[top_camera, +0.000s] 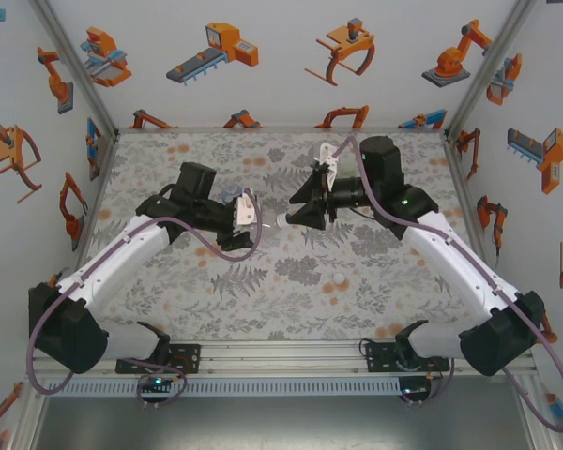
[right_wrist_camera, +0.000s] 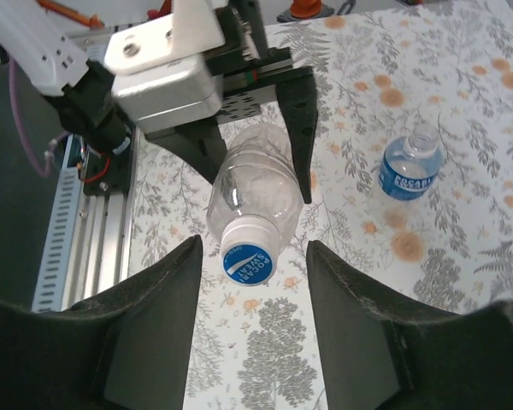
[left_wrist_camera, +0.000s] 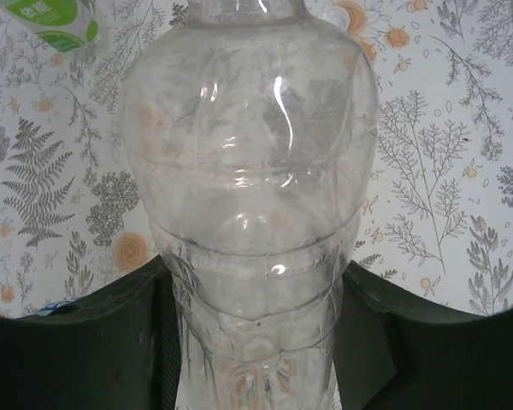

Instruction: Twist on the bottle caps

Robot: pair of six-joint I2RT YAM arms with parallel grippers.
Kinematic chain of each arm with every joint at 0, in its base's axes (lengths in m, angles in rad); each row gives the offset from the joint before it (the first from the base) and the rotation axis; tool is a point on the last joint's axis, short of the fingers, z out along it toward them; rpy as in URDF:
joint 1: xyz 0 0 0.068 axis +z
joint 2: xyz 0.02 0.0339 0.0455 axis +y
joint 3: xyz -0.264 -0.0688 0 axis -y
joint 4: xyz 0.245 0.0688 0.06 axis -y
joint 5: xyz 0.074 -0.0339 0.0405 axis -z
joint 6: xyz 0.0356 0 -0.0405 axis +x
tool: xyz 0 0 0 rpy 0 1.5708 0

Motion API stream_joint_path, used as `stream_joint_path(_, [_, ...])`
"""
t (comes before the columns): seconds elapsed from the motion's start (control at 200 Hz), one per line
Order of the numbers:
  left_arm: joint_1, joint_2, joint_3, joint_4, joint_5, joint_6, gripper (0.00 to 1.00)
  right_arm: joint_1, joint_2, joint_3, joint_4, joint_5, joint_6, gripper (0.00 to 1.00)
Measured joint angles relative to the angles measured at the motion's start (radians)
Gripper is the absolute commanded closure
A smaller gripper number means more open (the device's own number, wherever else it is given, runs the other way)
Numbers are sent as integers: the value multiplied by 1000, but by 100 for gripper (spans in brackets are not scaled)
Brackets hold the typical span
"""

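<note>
My left gripper [top_camera: 251,214] is shut on the clear bottle [left_wrist_camera: 248,196], holding it sideways above the table with its neck towards the right arm. A white cap with a blue printed top [right_wrist_camera: 247,249] sits on that neck. My right gripper [right_wrist_camera: 253,265] is open, its fingers [right_wrist_camera: 154,325] on either side of the cap with gaps on both sides. The blue-label bottle [right_wrist_camera: 410,166] stands uncapped on the table beyond. A green-labelled bottle [left_wrist_camera: 56,21] lies at the far side. A small white cap [top_camera: 339,280] rests on the mat.
The table has a floral mat [top_camera: 291,272]. An aluminium rail [top_camera: 281,361] runs along its near edge and patterned walls close in the sides and back. Both arms meet over the table's middle.
</note>
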Motion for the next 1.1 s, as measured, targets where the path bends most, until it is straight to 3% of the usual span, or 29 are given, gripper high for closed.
stream_joint_path(0.295, [-2, -3, 0, -4, 7, 5, 100, 0, 1, -63, 16, -43, -105, 56])
stream_joint_path(0.701, [-6, -3, 0, -7, 8, 4, 100, 22, 10, -69, 38, -42, -120, 62])
stream_joint_path(1.102, [-6, -3, 0, -9, -2, 4, 100, 26, 12, -75, 37, -22, -120, 61])
